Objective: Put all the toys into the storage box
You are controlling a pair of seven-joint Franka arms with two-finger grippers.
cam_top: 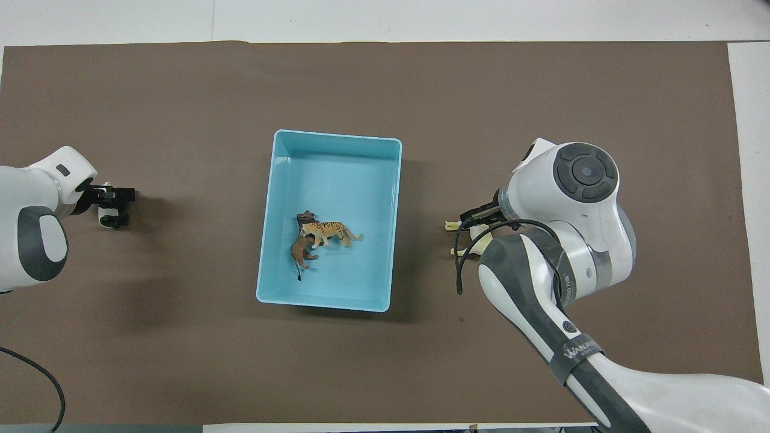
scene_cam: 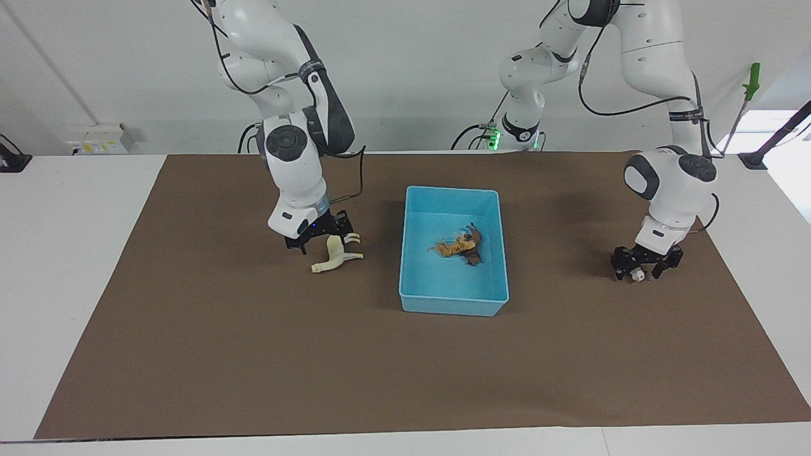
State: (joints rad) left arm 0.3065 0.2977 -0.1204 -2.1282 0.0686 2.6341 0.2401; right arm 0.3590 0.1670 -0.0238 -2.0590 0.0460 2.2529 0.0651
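The light blue storage box (scene_cam: 453, 190) (cam_top: 337, 136) stands mid-table. The orange striped tiger (scene_cam: 445, 249) (cam_top: 328, 231) and the brown lion (scene_cam: 473, 244) (cam_top: 299, 252) lie in it, touching. The cream horse (scene_cam: 336, 257) (cam_top: 470, 243) lies on its side on the mat, beside the box toward the right arm's end. My right gripper (scene_cam: 320, 238) is still above the horse; the overhead view hides it under its wrist. The panda (scene_cam: 637, 273) (cam_top: 107, 209) sits toward the left arm's end. My left gripper (scene_cam: 641, 263) (cam_top: 115, 208) is open, low astride the panda.
A brown mat (scene_cam: 405, 380) covers most of the white table. A green-handled tool (scene_cam: 751, 82) and a dark stand stick up past the mat's edge at the left arm's end. A socket box (scene_cam: 101, 139) sits at the right arm's end.
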